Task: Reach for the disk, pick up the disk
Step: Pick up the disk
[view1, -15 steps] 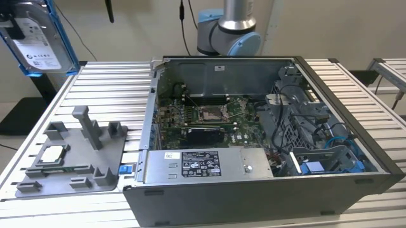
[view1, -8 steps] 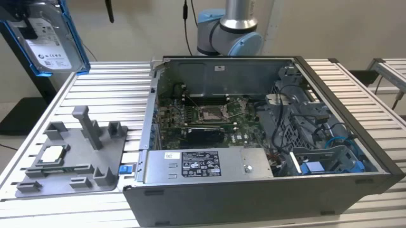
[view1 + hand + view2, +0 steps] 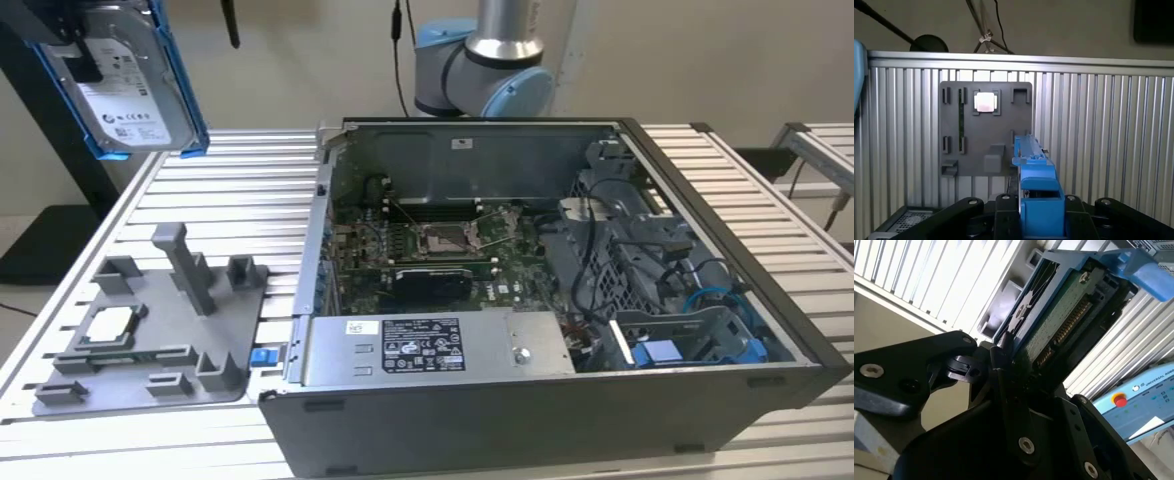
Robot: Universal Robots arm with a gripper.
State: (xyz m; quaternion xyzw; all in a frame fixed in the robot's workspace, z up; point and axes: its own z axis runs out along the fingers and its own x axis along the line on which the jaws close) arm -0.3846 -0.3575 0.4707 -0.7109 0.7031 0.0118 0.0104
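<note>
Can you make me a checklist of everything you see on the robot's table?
Surface: ribbed metal table.
Job's things: disk, up in the air, off the table.
Clutter: open computer case; grey fixture tray holding a square chip.
Grippers: gripper, shut on the disk.
Cables: blue cables inside the case; black cable hanging by the wall.
Surroundings: robot arm behind the case.

Silver disk (image 3: 130,85) (blue rails), grey tray (image 3: 238,318)

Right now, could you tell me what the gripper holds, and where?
The gripper holds the disk in the air, clamped at one end of its blue-railed frame.
</note>
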